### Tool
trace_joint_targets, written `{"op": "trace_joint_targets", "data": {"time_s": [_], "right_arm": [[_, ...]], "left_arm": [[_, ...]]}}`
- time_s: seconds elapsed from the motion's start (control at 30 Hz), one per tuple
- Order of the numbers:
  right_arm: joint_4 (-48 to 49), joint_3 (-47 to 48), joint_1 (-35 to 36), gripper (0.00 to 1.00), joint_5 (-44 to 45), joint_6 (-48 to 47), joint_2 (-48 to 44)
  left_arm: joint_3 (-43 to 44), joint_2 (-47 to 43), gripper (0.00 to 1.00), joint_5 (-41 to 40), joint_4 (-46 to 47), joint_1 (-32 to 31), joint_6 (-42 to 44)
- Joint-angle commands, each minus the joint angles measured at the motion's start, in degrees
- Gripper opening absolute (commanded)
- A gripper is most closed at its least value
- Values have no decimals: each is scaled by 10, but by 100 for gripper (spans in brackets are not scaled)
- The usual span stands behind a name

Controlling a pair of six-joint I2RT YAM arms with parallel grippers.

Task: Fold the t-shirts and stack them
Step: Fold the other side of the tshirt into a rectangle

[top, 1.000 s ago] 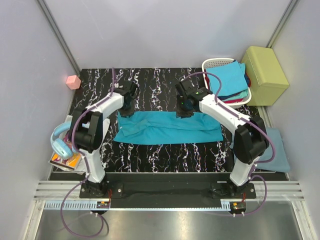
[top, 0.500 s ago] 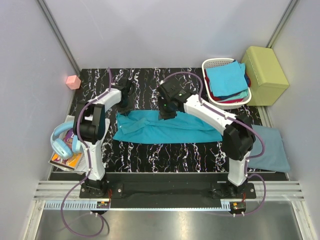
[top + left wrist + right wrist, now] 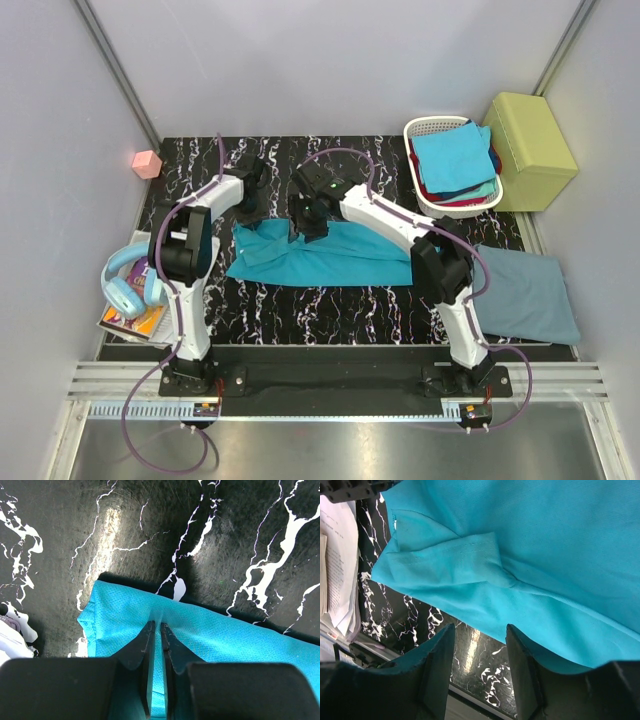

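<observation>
Left gripper (image 3: 155,626) clenched on an edge of the large teal cloth t-shirt (image 3: 225,640); right gripper (image 3: 480,630) released, hovering over it

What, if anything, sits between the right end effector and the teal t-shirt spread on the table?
Nothing visible. The right end effector hangs open directly over the teal t-shirt, with no object between its fingers and the cloth.
</observation>
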Motion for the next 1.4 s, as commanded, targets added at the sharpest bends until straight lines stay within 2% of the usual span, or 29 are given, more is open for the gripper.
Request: {"op": "trace_joint_targets", "data": {"time_s": [0.0,0.53,1.0,1.23,1.37], "right_arm": [[1,49,1,54,-35,2,38],[-3,121,-19,53,-10,-21,129],[-61,250,-32,53,-12,-37,201],[-48,200,-21,52,-23,-31,170],[-42,162,-19,47,-32,-26,155]], "left_arm": [[3,17,12,16,-2,1,-1],[-11,9,11,14,4,1,-4],[-13,8,11,14,5,1,-5],[-13,8,12,13,4,0,-5],[-11,9,12,14,4,0,-3]]}}
